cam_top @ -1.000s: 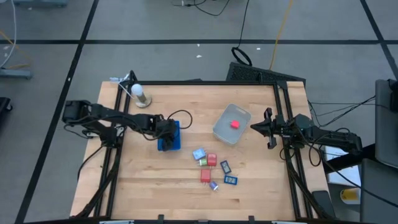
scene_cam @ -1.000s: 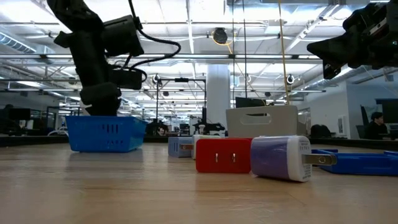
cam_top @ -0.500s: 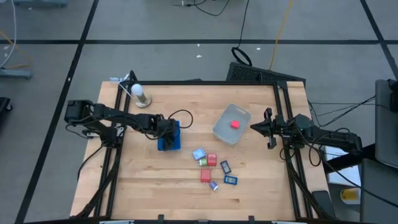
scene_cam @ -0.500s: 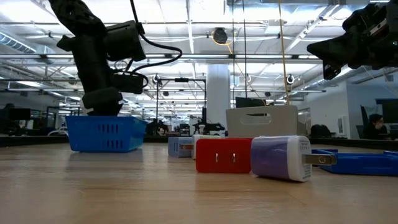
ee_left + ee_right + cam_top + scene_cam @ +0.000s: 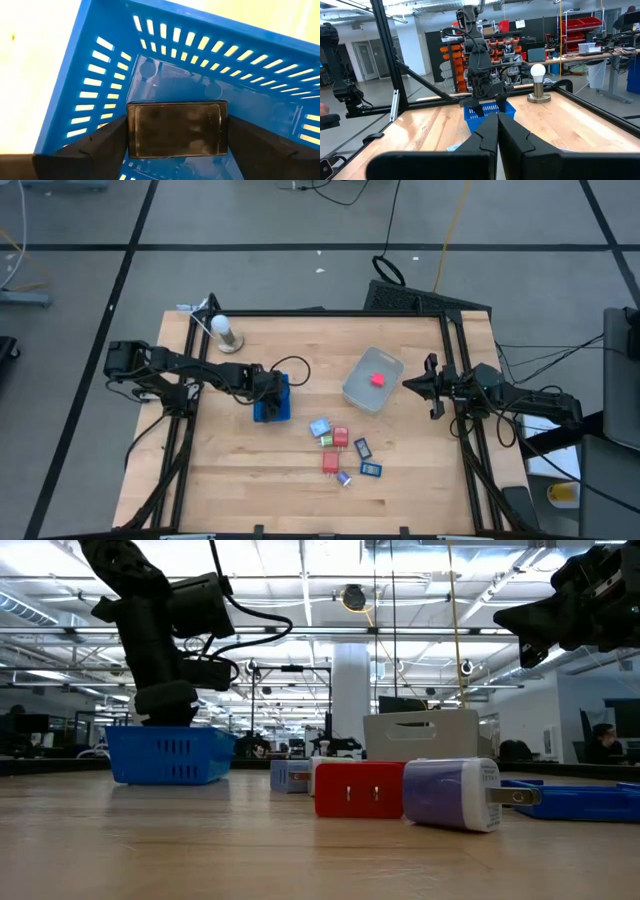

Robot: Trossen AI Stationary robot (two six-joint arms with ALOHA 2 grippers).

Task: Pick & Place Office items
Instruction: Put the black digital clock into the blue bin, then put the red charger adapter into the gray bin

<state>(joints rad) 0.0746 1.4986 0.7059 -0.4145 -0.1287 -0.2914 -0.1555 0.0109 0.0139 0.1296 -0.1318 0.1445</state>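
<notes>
The left end effector [image 5: 268, 388] hangs over the blue slotted basket [image 5: 271, 399] on the left half of the wooden tabletop [image 5: 250, 470]. In the left wrist view a flat black rectangular piece [image 5: 176, 128] lies in the basket [image 5: 90, 75] between the two dark fingers [image 5: 95, 147]; the fingers stand apart at either end of it, and whether they touch it cannot be told, so the grip reads as open rather than clamped.

The right end effector [image 5: 432, 386] waits at the right edge of the tabletop, its fingers [image 5: 487, 132] pressed together with nothing between them.

The remaining office items [image 5: 343, 448] lie in a loose cluster near the middle of the tabletop, right of the basket: red, dark blue and light blue pieces close together. In the low view a red block [image 5: 360, 789] and a purple-and-white plug piece [image 5: 452, 793] sit side by side. One red piece [image 5: 378, 379] rests inside the clear grey tub [image 5: 358, 388], on the far side of the cluster. A white bulb on a stand [image 5: 223, 331] stands near the far left corner.
</notes>
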